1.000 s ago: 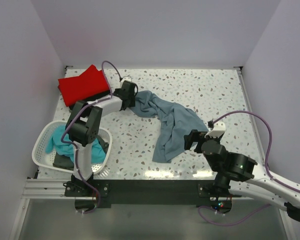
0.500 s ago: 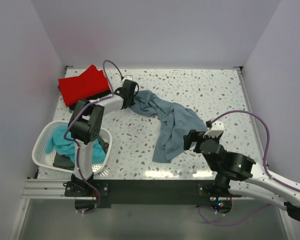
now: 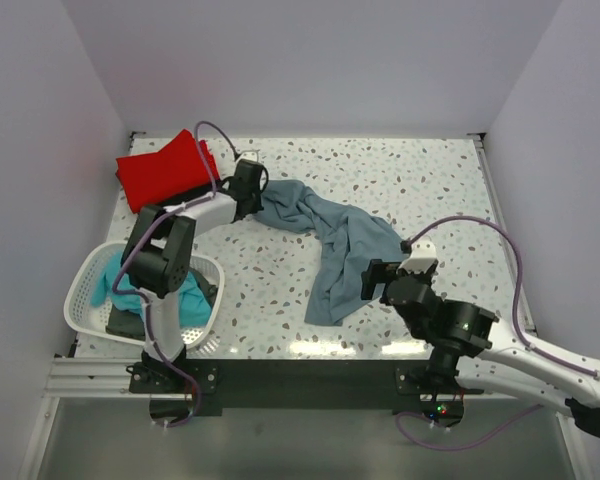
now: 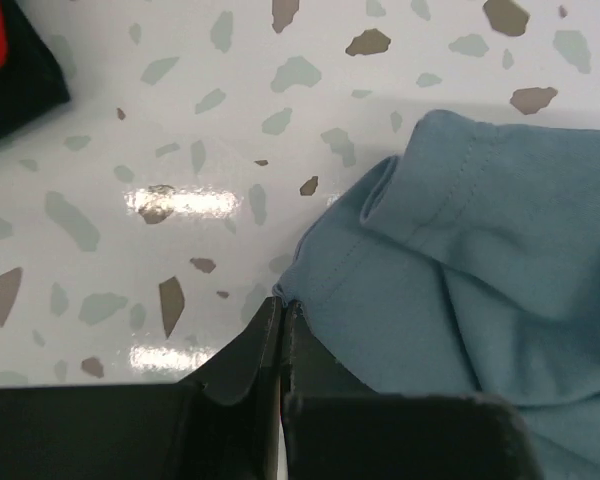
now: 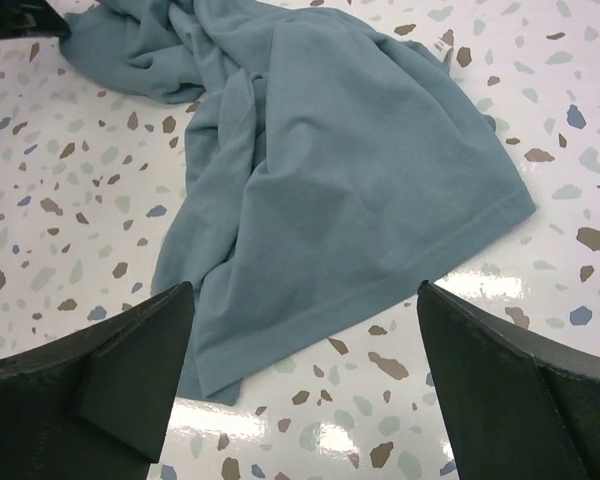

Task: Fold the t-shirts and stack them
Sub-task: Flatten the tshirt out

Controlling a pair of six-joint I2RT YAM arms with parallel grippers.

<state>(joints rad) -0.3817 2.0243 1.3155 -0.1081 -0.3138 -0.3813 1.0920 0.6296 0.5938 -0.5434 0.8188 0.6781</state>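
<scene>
1. The red t-shirt [image 3: 165, 172] lies folded flat at the far left corner of the bench [image 3: 420, 180]. The edge of a black t-shirt [image 3: 198, 190] shows from under it. I take that for the start of the stack, so two look done.
2. The grey-blue t-shirt [image 3: 330, 240] is not folded at all. It sprawls in a twisted, rumpled band across the middle of the bench, running from just beside the stack down towards the near right.
3. The left gripper [image 3: 252, 195] is down low at the far end of that shirt. Its jaws are pressed together, pinching the hem corner as far as I can see.
4. The right gripper [image 3: 380, 280] hangs over the near end of the same shirt with its jaws spread wide and nothing in them.
5. The teal t-shirt [image 3: 115, 280] is bunched up in the white basket [image 3: 80, 295] at the near left. Something dark lies beside it; I cannot tell what.
6. By my reckoning it is roughly halfway. The grey-blue shirt has to be spread out, folded and stacked, and then the teal one must come out of the basket and go the same way.
</scene>
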